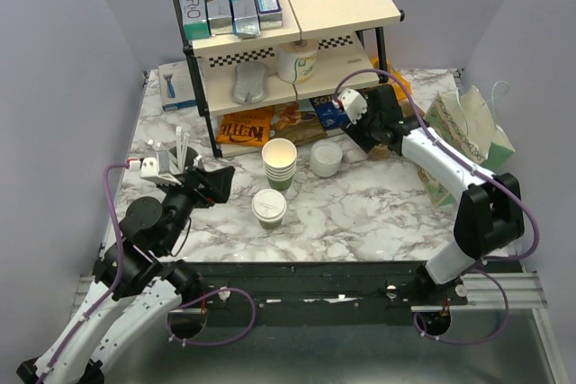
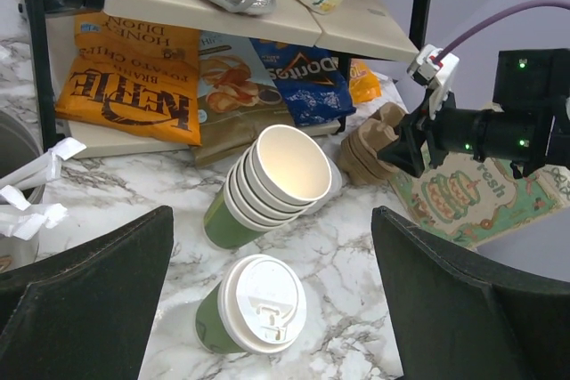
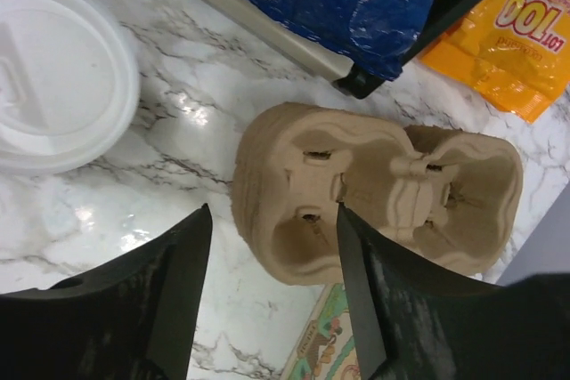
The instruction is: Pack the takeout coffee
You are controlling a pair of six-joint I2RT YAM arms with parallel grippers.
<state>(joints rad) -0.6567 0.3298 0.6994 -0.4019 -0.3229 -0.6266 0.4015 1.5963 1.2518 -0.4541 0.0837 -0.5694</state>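
The takeout coffee (image 1: 268, 207), a green-sided paper cup with a white lid (image 2: 263, 303), stands upright on the marble near the front. My left gripper (image 2: 272, 220) is open wide and hovers just left of the cup, which shows between its dark fingers (image 2: 89, 291) without touching them. Behind the cup is a stack of lidless cups (image 2: 280, 175). My right gripper (image 3: 273, 213) is open over the near end of the brown cup carrier (image 3: 383, 184). One finger (image 3: 392, 309) overlaps a cup well and the other stands off the carrier's outer edge.
A round white lid piece (image 3: 53, 77) lies left of the carrier. A printed paper bag (image 1: 463, 132) stands at the right. The black-framed shelf (image 1: 288, 42) with chip bags (image 2: 134, 86) under it blocks the back. A holder with stir sticks (image 1: 175, 155) is at the left.
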